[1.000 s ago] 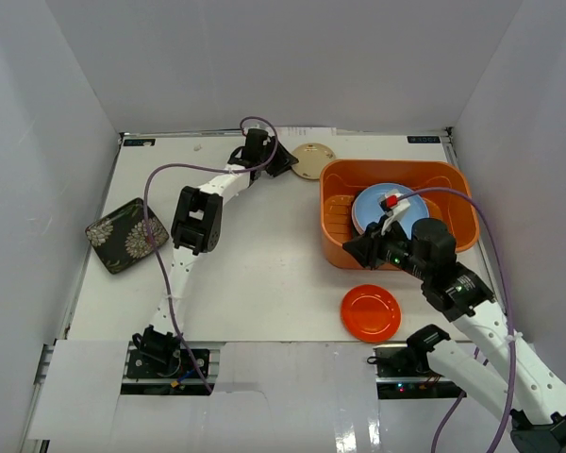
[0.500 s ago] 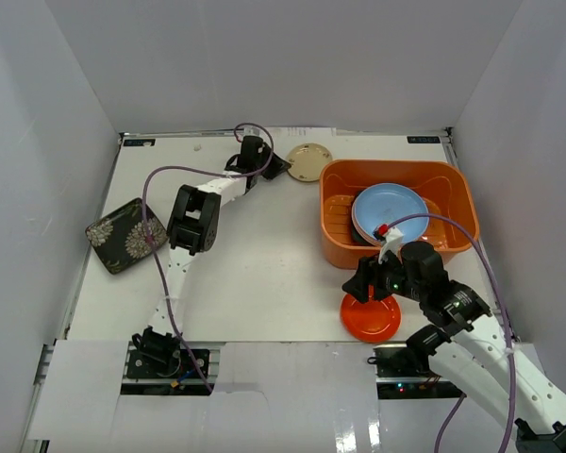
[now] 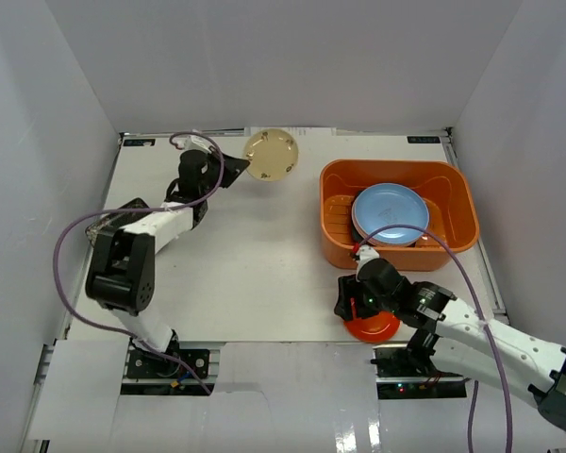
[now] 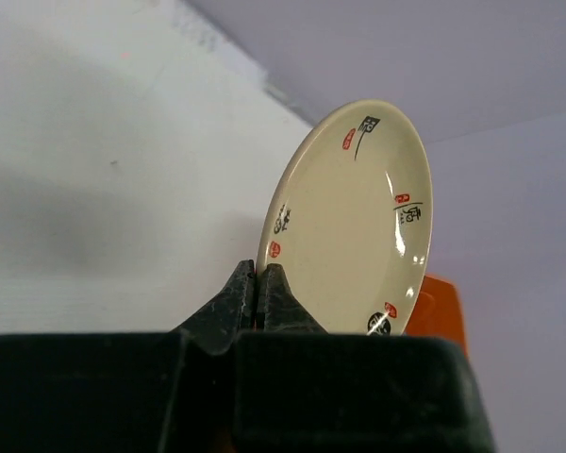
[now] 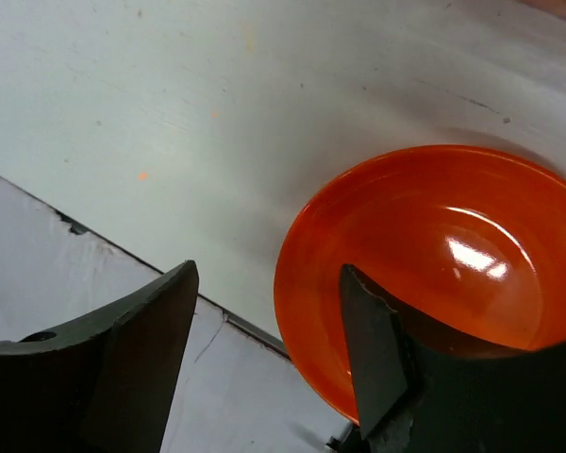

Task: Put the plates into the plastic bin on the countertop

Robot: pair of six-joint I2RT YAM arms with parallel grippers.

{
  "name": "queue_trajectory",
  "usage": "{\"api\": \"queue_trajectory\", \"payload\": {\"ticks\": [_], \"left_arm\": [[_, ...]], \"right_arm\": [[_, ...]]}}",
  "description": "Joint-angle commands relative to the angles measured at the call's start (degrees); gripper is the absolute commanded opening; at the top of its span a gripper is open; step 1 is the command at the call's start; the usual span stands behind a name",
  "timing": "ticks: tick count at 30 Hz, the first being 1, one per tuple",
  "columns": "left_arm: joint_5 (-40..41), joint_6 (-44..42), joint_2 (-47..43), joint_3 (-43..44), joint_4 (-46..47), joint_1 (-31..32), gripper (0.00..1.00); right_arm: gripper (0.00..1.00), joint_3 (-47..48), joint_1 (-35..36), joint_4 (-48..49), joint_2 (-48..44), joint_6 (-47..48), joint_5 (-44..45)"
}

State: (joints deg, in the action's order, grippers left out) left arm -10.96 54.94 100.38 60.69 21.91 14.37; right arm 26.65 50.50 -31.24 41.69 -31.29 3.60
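- Two plates are being handled at once. The left end effector (image 4: 258, 293) is pinched tight on the rim of the cream plate (image 4: 354, 222) and holds it clear of the desk (image 3: 255, 264), face up.
- One second ago that plate lay flat near the far edge of the desk, with the end effector at its side and the jaws partly apart. Since then the jaws have closed, the plate has come up, and the left arm's elbow has swung out to the left.
- For the task, I judge the pick done and the carry still to come. The plastic bin (image 3: 332, 181) stands well apart to the right.
- The right end effector (image 5: 264, 283) stands wide, holding nothing. The rim of the red-orange plate (image 5: 424, 255) lies between its fingers, one over bare desk and the other over the plate's bowl.
- That plate lies flat at the near edge of the desk, in front of the bin.
- One second ago this end effector was up at the bin, at the blue plate (image 3: 391, 209). The blue plate now rests inside the bin, free of any grip, so that delivery looks finished.
- The black floral plate, seen at the left earlier, is now behind the left arm and I cannot make it out.
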Motion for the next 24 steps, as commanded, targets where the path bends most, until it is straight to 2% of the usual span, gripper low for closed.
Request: {"api": "queue_trajectory", "payload": {"ticks": [1,3,4,8,12,16,21,24], "left_arm": [[-0.64,0.44,-12.09,-3.28,6.22,1.01,0.00],[-0.12,-1.05,-15.90,-5.05,4.21,1.01,0.00],[-0.11,-1.58,-17.83,-5.40,3.41,1.01,0.00],[0.59,-3.34,-27.31,-7.16,0.07,1.10,0.00],[-0.02,-3.26,-32.95,-8.65,-0.90,1.27,0.00],[-1.60,-2.99,-35.43,-8.57,-2.30,1.36,0.00],[-1.35,-4.49,-37.88,-7.69,-6.18,1.45,0.00],[-0.99,-5.37,-39.29,-6.90,-8.19,1.36,0.00]], "right_arm": [[0.68,-0.11,9.22,3.03,3.81,-8.41,11.15],[0.68,0.67,15.12,2.60,8.20,-12.11,17.98],[0.68,1.20,16.72,2.24,8.23,-13.09,19.77],[0.66,5.33,22.18,-2.40,19.18,-17.74,30.56],[0.61,10.78,26.92,-9.35,28.95,-21.79,36.55],[0.47,14.82,30.71,-13.49,40.01,-25.05,39.82],[0.29,16.50,33.61,-13.76,48.12,-26.46,40.52],[0.26,17.90,34.31,-14.72,50.15,-26.81,42.19]]}}
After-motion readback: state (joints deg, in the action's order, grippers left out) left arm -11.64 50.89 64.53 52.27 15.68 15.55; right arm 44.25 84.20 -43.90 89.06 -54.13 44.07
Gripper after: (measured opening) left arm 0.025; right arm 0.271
